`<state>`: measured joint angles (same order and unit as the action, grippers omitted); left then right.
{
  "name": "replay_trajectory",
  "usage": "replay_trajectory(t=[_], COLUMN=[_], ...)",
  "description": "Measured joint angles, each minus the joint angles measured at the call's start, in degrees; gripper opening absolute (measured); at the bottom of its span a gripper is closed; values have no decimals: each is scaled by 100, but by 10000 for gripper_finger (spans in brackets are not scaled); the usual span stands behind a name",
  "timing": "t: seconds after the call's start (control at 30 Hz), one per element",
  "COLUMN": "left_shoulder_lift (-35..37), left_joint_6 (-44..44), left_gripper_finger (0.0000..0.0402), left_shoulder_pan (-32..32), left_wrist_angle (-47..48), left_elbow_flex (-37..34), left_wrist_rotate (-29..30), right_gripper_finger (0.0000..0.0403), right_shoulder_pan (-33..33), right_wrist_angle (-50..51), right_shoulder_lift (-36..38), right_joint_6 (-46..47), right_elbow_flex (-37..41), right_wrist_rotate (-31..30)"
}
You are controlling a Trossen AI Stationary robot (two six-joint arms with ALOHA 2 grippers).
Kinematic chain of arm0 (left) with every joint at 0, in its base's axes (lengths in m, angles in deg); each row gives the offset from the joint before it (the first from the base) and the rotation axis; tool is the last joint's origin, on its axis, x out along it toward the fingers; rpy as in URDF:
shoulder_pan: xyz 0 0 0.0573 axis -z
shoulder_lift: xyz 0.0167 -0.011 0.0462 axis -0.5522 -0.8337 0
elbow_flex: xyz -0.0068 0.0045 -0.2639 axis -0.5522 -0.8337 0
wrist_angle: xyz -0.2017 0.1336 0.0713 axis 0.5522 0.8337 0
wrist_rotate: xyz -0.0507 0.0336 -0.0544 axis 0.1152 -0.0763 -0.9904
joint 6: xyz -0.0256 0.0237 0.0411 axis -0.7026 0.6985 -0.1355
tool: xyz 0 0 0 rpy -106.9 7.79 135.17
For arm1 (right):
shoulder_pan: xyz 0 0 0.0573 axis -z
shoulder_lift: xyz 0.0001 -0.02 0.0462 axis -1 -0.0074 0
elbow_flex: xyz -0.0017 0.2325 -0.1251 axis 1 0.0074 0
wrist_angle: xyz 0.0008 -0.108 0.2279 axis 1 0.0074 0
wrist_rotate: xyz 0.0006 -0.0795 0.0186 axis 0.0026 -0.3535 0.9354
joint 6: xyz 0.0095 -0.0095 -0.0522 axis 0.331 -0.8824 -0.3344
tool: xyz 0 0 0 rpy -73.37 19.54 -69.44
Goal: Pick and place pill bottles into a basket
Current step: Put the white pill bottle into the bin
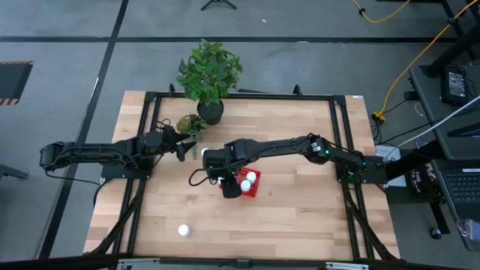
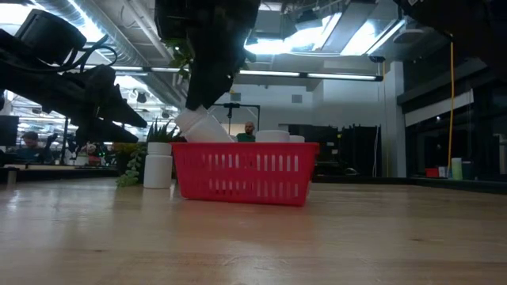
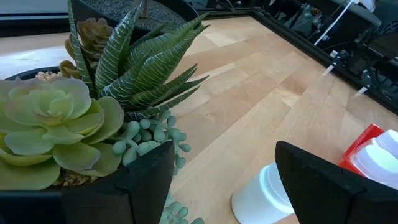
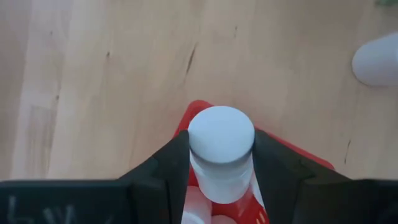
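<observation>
The wooden table fills the high view, pale planks inside a black frame, with grey floor and yellow cables around it. Level across it, the low view shows a dim hall with ceiling lights and a person far behind.

The right arm reaches across to the table's centre and covers much of the red basket; from above only its right part shows, with 2 white caps visible inside. In the low view about 2 more caps peek over the rim, their bodies hidden behind the lattice wall.

A leafy plant in a black pot stands at the far edge. A smaller succulent planter sits near it, just ahead of the left gripper; its fingers are spread apart, holding nothing.

The right gripper is clenched on 1 pill bottle, just above the basket's left end. Its long axis tilts, base down toward the basket and cap end up into the fingers.

Another bottle stands upright on the table beside the basket, on the left arm's side, partly cut off in the left wrist view. A lone bottle stands well apart near the front edge.
</observation>
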<state>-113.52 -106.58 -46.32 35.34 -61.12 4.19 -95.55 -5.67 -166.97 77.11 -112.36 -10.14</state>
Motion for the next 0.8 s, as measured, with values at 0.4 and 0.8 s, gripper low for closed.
replay_trajectory(t=[0.4, 0.8], left_shoulder_lift=[-20, -35], left_joint_6=[-4, -44], left_gripper_finger=[271, 271], left_shoulder_pan=[0, -2], left_wrist_angle=[-2, 1], left_elbow_flex=[0, 0], left_wrist_rotate=[2, -100], right_gripper_finger=[150, 150], right_shoulder_pan=[-20, -72], right_wrist_angle=[-848, -822], right_shoulder_lift=[635, 920], right_joint_6=[154, 325], right_elbow_flex=[0, -7], right_wrist_rotate=[-35, -37])
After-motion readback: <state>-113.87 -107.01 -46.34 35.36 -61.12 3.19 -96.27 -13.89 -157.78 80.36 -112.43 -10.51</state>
